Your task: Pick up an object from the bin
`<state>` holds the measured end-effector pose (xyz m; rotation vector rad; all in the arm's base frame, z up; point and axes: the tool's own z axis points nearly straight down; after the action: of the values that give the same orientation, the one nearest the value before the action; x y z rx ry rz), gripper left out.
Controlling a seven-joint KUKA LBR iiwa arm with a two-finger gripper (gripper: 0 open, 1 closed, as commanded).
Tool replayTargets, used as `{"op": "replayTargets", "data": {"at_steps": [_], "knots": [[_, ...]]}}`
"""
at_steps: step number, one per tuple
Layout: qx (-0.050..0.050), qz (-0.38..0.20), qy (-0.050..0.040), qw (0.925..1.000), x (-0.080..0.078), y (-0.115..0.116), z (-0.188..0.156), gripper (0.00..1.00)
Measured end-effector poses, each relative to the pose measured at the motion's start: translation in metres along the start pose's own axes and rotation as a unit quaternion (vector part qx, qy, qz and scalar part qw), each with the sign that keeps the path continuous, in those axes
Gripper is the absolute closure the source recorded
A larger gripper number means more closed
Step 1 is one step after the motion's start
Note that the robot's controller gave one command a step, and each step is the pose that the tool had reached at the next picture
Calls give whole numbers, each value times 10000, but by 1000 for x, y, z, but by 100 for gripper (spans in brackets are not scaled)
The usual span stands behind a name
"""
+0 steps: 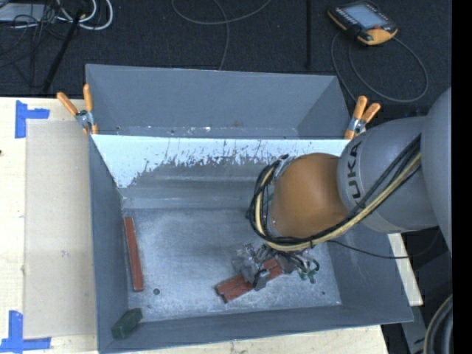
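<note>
A grey metal bin [214,109] seen from above, with a grey robot arm [402,179] reaching into it. The wrist carries a rounded orange cover [310,194] ringed by cables. Below that, the gripper [255,266] hangs low near the bin floor. Whether it is wide or narrow cannot be told, and nothing can be seen held in it. Directly beneath it lies a flat reddish-brown block [236,287], set at a slant, with one end under the gripper and the other pointing away from the arm. Whether the two touch cannot be told. Well apart, on the side away from the arm, a long thin reddish-brown stick [133,254] lies flat. Further off in a corner sits a small dark green block [127,323]. The likely risk is that the gripper sits over one end of the brown block, not its middle. A grip there could let the block swing down and slip out on lifting. Because the block lies flat, a descent too deep could also jam against the floor.
</note>
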<state>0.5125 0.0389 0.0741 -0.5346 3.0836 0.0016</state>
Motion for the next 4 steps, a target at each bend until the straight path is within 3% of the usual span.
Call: {"op": "replayTargets", "data": {"at_steps": [1, 2, 3, 4], "knots": [[-8, -307, 61, 9995, -3, 5, -11, 100], [18, -460, -56, 9989, 41, -15, 1, 0], [-7, -443, 34, 9990, 46, -14, 3, 100], [-7, -439, 34, 9990, 46, -14, 3, 100]]}}
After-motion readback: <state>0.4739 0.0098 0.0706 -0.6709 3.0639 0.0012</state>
